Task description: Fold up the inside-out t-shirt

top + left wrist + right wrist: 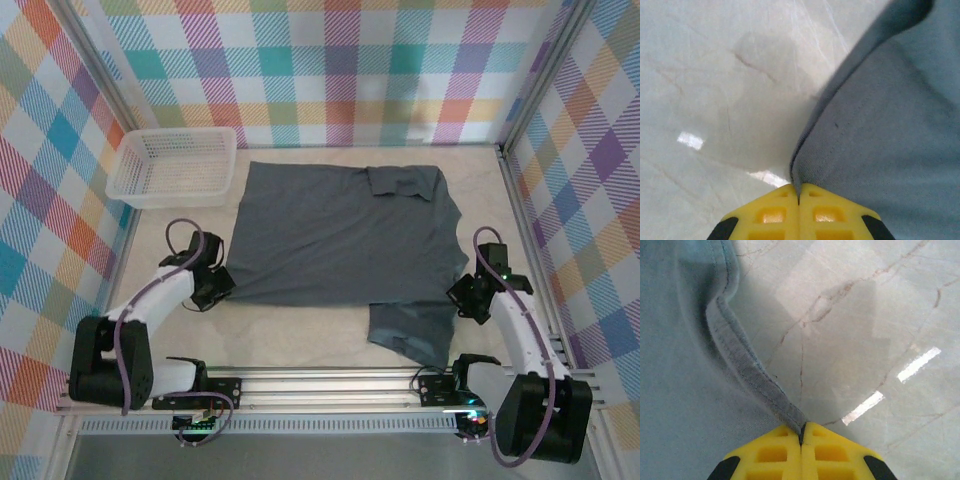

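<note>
**Basket** (175, 165): white plastic mesh, rectangular, open-topped. It stands at the far-left corner of the table, close to the left wall.

**Table top** (300, 345): pale and glossy, marble-patterned with thin brown veins and bright streaks of reflected light.

**Back wall** (330, 70), **left wall** (45, 180), **right wall** (595, 170): pastel plaid in orange, teal, purple and yellow.

**Corner posts** (98, 75): silver metal, where the walls meet.

**Rail** (330, 383): silver slotted metal, along the table's near edge.

**Small green item** (197, 424): below the rail at left, possibly a circuit board; too small to be sure.
</note>
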{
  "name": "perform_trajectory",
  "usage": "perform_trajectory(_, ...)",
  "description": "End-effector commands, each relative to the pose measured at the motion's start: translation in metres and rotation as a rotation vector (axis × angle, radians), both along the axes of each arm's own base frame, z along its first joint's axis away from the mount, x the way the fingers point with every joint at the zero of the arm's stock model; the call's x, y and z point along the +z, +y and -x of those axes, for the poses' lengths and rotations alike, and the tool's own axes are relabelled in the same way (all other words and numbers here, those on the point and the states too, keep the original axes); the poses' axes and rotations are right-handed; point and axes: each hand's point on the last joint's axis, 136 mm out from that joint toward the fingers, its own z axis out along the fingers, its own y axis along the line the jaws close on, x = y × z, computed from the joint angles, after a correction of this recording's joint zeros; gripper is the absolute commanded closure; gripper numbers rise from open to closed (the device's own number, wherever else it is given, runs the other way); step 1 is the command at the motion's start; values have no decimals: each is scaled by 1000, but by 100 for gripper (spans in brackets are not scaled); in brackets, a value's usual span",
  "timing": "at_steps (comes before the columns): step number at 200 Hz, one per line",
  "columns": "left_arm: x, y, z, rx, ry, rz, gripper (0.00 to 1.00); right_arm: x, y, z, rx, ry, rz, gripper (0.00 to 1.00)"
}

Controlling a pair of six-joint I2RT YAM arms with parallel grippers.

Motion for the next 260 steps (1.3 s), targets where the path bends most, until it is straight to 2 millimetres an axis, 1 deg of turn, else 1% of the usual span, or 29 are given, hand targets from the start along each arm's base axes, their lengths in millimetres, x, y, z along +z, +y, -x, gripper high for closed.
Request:
perform_trajectory(1, -2, -3, 21, 2, 58, 41, 100, -3, 1, 19, -52, 50, -20, 100)
perform_trajectory(17, 7, -8, 13, -23, 39, 58, 100, 11, 4, 8, -27, -5, -30, 100)
perform_trajectory(28, 19, -12, 1, -40, 16, 71, 100, 25, 7, -6, 6, -50, -44, 100)
perform_trajectory(42, 38, -12, -20, -47, -31, 63, 100, 41, 9, -25, 43, -86, -53, 100)
perform_trajectory(56, 54, -8, -41, -39, -74, 28, 100, 56, 5, -45, 62, -108, -32, 100)
perform_trajectory(65, 61, -5, -54, -34, -90, 9, 100, 61, 1, -56, 65, -115, -14, 100)
perform_trajectory(83, 69, -7, -78, -56, -103, 3, 100, 70, -3, -80, 72, -141, -1, 100)
perform_trajectory(116, 69, -6, -109, -61, -109, -22, 100, 68, -8, -111, 64, -155, 1, 100)
perform_trajectory(136, 70, 0, -122, -46, -119, -47, 100, 66, -9, -126, 73, -152, 2, 100)
perform_trajectory(161, 64, 6, -137, -28, -113, -42, 100, 65, -12, -139, 82, -146, 11, 100)
perform_trajectory(185, 63, -1, -154, -60, -130, -17, 100, 62, -17, -148, 73, -134, 18, 100)
perform_trajectory(198, 62, -2, -162, -65, -134, -18, 100, 63, -19, -155, 75, -144, 18, 100)
perform_trajectory(211, 57, -1, -168, -68, -122, -24, 100, 61, -19, -162, 85, -142, 14, 100)
perform_trajectory(229, 44, -3, -174, -78, -89, -18, 100, 53, -19, -169, 91, -117, 6, 100)
perform_trajectory(260, 21, -10, -188, -107, -64, 3, 100, 29, -21, -178, 88, -77, -8, 99)
